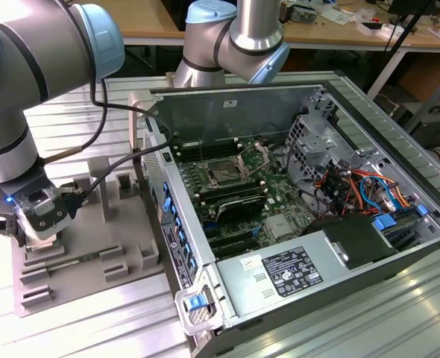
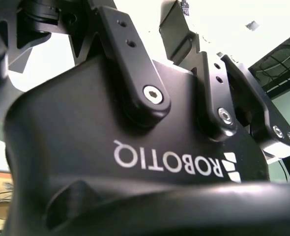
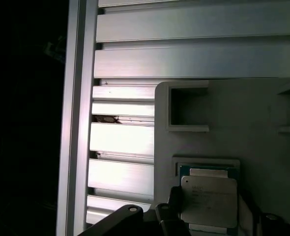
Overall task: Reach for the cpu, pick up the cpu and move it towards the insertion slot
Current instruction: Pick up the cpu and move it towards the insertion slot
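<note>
First wrist view shows cpu lying flat.

Exterior view is lit soft and even from overhead. There's washed-out streaky glare on the ribbed aluminium table, and it gets darker down inside the computer case. Second wrist view is badly backlit: the background is blown out white and the black foreground is close to silhouette. First wrist view is dim and contrasty. One side is pure black, the slats are glaring, and there's a dull sheen on the cpu.
</note>
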Controlling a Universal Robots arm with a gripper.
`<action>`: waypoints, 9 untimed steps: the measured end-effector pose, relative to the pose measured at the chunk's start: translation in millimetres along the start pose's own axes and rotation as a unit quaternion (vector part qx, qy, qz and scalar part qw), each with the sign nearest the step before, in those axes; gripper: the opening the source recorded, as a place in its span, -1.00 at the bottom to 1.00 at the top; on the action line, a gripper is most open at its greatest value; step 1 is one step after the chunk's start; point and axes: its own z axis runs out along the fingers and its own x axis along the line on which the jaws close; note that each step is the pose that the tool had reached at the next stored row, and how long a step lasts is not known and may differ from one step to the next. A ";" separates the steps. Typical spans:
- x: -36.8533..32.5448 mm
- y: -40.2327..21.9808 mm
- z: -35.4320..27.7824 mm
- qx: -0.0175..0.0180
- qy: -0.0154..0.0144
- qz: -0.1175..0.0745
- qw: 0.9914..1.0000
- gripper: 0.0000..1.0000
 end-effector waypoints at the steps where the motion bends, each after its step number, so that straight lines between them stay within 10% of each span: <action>1: 0.0 0.0 -0.5 0.000 0.000 0.000 1.000 0.07; 9: 0.0 0.0 -2.8 0.000 0.000 0.000 1.000 0.07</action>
